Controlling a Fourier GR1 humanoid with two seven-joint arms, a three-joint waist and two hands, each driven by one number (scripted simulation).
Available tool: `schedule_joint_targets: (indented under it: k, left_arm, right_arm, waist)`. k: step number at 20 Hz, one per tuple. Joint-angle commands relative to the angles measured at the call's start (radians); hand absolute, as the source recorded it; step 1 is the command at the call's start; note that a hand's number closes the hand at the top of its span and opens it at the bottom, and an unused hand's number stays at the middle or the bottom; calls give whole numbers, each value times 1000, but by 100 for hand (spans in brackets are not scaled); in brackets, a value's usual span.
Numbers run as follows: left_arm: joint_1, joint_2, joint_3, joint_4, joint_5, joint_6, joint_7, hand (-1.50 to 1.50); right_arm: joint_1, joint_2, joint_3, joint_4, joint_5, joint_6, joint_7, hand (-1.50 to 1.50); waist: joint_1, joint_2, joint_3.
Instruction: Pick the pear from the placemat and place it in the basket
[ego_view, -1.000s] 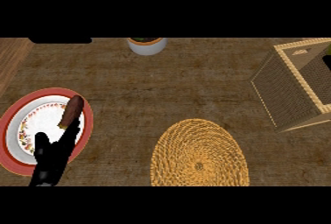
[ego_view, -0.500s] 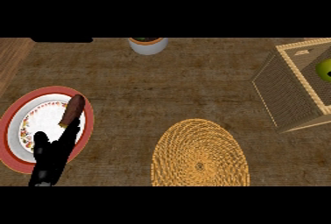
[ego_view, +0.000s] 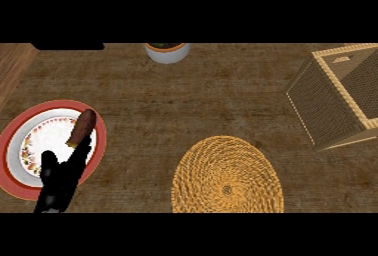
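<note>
No pear shows anywhere in the head view. The round woven placemat (ego_view: 227, 176) lies bare at the lower middle of the counter. At the right edge stands the wicker basket (ego_view: 334, 105), its dark inside cut off by the view, and I see nothing inside it. My left hand (ego_view: 63, 177) comes in at the lower left with its fingers straight and open, lying over the edge of a plate. My right hand is out of view.
A red-rimmed plate (ego_view: 18, 150) with a flowered centre sits at the left, with a brown elongated item (ego_view: 83, 127) on it by my fingertips. A white pot (ego_view: 167, 52) stands at the far edge. A lighter wooden strip (ego_view: 13, 67) runs along the upper left.
Half a second ago a green pear showed inside the basket at the right edge; now it is out of sight there. My left hand has not moved.
</note>
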Motion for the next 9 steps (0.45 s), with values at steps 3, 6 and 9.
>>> schedule_joint_targets:
  k: [3, 6, 9]
  left_arm:
    - [-2, 3, 5, 28, -1, -4, 57, 0]
    - [45, 1, 1, 4, 15, -30, 33, 0]
    - [-28, -1, 32, 105, 13, -15, 18, 0]
  right_arm:
    - [15, -59, -125, 72, -112, 30, -6, -150]
    - [13, -196, -187, 221, -118, 68, -54, -150]
    - [28, -251, -201, 298, -115, 82, -85, -150]
  waist:
    - [-11, 7, -11]
    - [-2, 10, -10]
    - [-5, 15, -10]
